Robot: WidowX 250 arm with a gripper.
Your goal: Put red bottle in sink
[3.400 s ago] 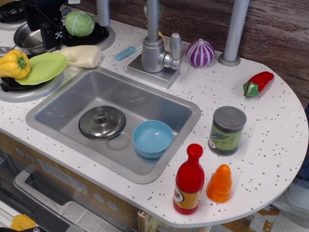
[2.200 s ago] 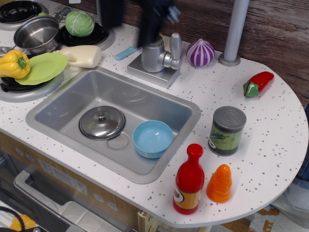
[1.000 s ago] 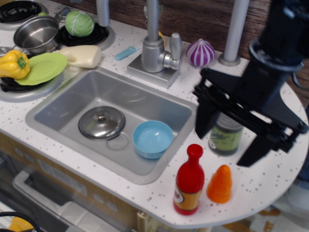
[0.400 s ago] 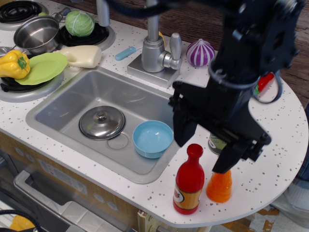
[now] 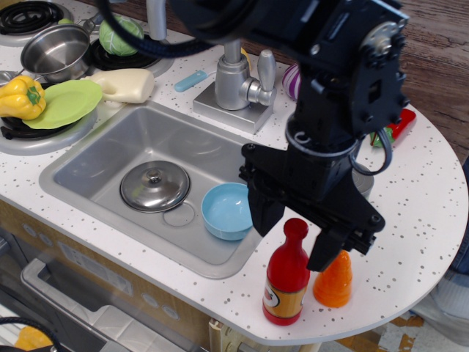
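- Red and glossy, the red bottle (image 5: 287, 275) stands upright on the worktop (image 5: 410, 220) near its front edge, just beside the sink's front right corner; it is not yet lifted.
- The black gripper (image 5: 297, 240) hovers with its jaws spread either side of the bottle's cap, touching nothing as far as I can tell.
- Left to do, in my judgement: closing on the neck, lifting, carrying it over the rim.
- The sink (image 5: 95, 158) already holds a metal lid (image 5: 154, 186) and a blue bowl (image 5: 227, 211); its back half is only partly bare.
- An orange carrot (image 5: 333, 280) stands just right of the bottle.
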